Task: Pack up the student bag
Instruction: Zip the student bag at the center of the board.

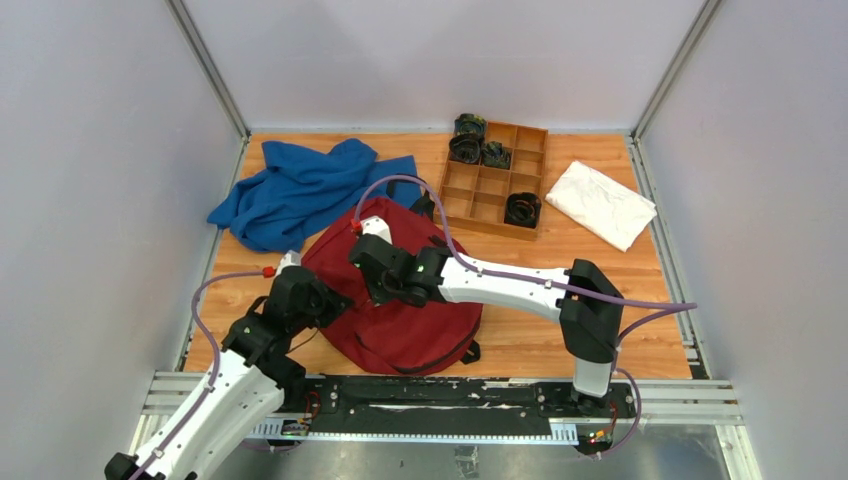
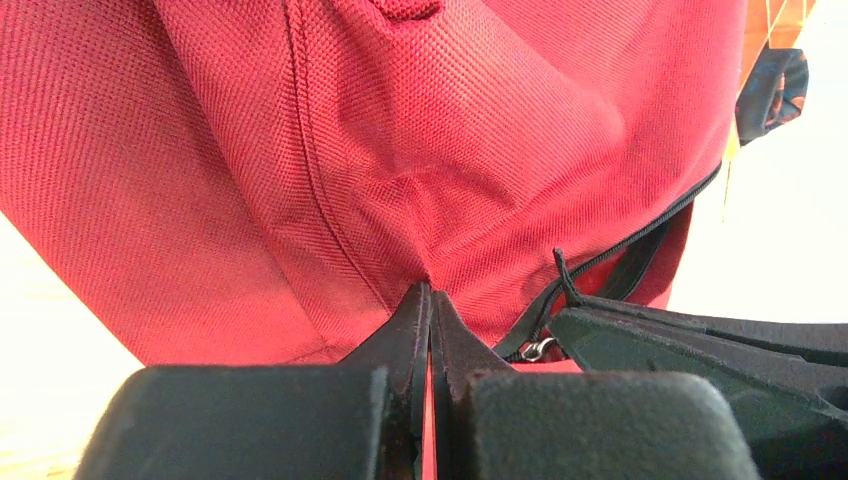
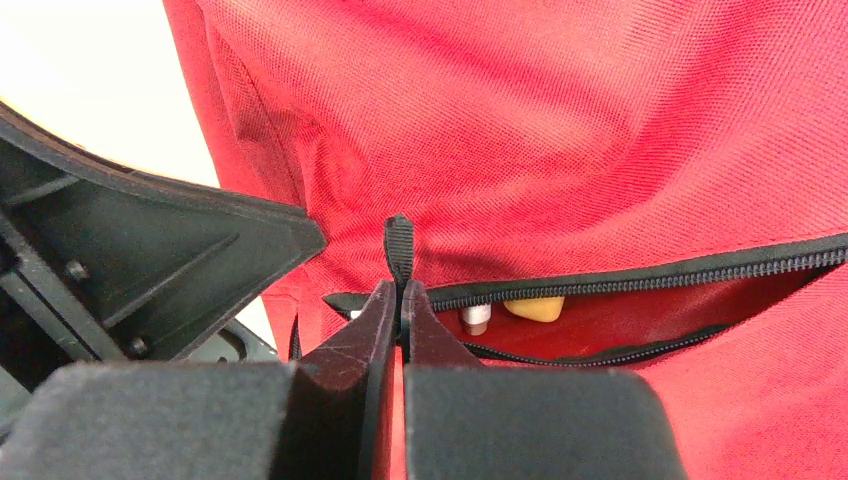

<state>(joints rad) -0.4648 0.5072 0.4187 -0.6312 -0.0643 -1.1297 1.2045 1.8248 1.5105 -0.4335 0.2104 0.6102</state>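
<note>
On the one student bag, the left gripper pinches its fabric, the right gripper clamps one zipper pull.

the student bag is coarse woven matt cloth; the table is smooth wood.

The left arm comes up from the near left and bends inward at the elbow, its wrist angled toward the centre. The left gripper has its jaws pressed together, pinching a fold of the student bag fabric at the tips. The right arm stands up from its base at the near right, folds sharply at the elbow (the dark joint housing) and reaches long and low to the left. The right gripper is clamped on the black zipper pull. The two grippers sit just beside each other, each showing in the other's wrist view.
</note>
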